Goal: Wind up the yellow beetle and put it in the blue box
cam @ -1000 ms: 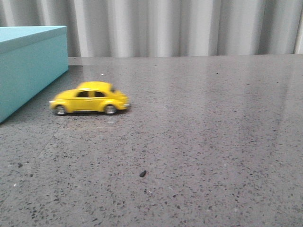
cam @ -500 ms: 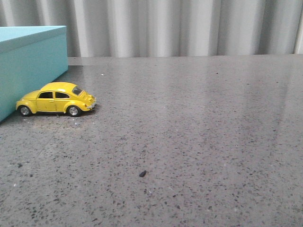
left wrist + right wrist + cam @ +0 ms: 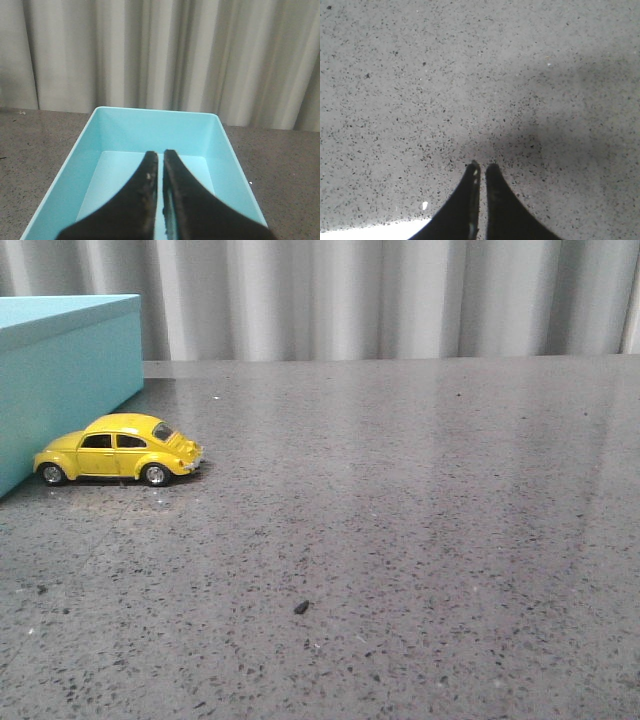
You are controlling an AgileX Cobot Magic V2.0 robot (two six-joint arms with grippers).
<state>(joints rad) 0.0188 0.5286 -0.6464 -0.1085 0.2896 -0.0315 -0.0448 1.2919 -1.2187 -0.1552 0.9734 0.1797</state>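
small glossy yellow toy beetle (image 3: 118, 449) stands against large turquoise box (image 3: 60, 380); left gripper (image 3: 161, 156) and right gripper (image 3: 481, 167) both closed, empty. open wide, then grasp the beetle's flanks.

No readable text, labels, brands, numbers or signs in any view. The yellow beetle (image 3: 118, 449) shows no legible badge or plate, the blue box (image 3: 60, 380) has plain unmarked sides and interior, and the speckled tabletop (image 3: 420, 520) carries no markings.
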